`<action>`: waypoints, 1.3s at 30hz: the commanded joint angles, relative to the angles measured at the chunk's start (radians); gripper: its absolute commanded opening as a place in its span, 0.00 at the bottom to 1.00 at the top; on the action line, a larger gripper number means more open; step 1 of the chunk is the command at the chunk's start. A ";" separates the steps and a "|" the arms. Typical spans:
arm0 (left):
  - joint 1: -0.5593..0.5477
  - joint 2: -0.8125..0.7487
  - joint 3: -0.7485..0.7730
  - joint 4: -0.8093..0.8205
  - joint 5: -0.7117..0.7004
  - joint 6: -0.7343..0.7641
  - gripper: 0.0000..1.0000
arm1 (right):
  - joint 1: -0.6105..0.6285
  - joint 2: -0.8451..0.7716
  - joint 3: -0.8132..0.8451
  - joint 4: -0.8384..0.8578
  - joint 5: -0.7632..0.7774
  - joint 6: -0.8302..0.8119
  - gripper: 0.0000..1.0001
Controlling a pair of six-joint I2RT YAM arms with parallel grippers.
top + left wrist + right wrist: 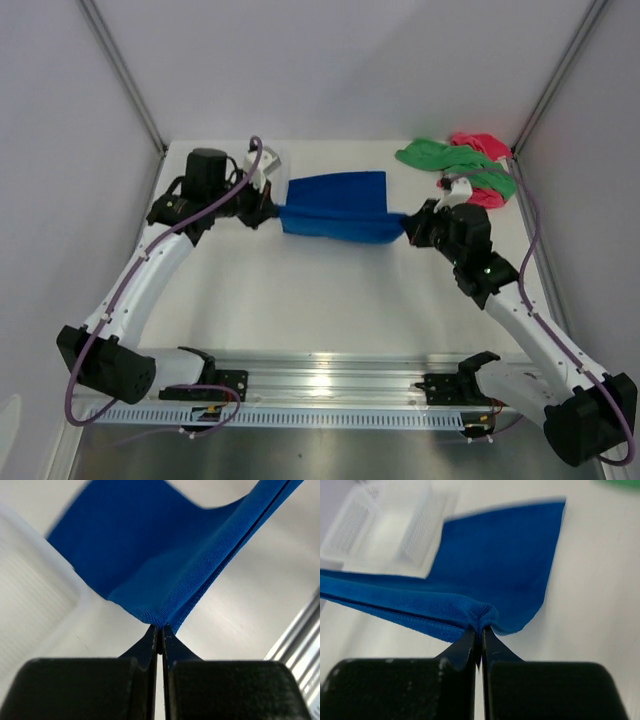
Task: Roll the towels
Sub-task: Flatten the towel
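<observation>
Left gripper (159, 627): jaws pressed together, with the left end of the royal blue towel (335, 205) pinched between the tips. The wrist view shows the cloth's folded edge running straight out from the tips.

Right gripper (481, 627): jaws also pressed together, clamped on the right end of the same towel. A small bunch of cloth puckers just above the tips.

Blue towel: stretched between the two grippers across the far middle of the desk (330, 300), left end to right end. It is folded double along the held edge, and two layers show side by side at the fold. The held edge is raised off the desk. The rest spreads away toward the far side, and its far corner looks to lie on the desk surface.

Green towel (450, 160): crumpled in the far right corner of the desk, well apart from the blue towel and just beyond the right gripper.

Pink towel (478, 142): crumpled under and behind the green one, touching it, showing at both the far and near sides of the pile.

White plastic basket (417, 535): slotted walls, blurred, on the desk beyond the towel's left end, near the left gripper.

Arms: both reach inward from the near edge, where a metal rail (320, 385) runs between their bases.
</observation>
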 commanded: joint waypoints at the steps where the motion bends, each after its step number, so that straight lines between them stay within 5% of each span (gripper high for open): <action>1: -0.003 -0.076 -0.140 -0.133 -0.034 0.092 0.01 | 0.058 -0.077 -0.116 -0.213 0.151 0.081 0.00; 10: -0.051 -0.143 -0.536 -0.212 -0.079 0.226 0.01 | 0.320 -0.069 -0.319 -0.337 0.232 0.357 0.00; 31: -0.157 0.052 -0.656 -0.236 -0.099 0.264 0.01 | 0.462 -0.016 -0.428 -0.453 0.212 0.556 0.00; 37: -0.183 0.047 -0.679 -0.236 -0.108 0.266 0.16 | 0.489 0.000 -0.419 -0.482 0.215 0.595 0.04; 39: -0.198 0.045 -0.685 -0.236 -0.110 0.272 0.24 | 0.495 -0.002 -0.422 -0.490 0.217 0.604 0.16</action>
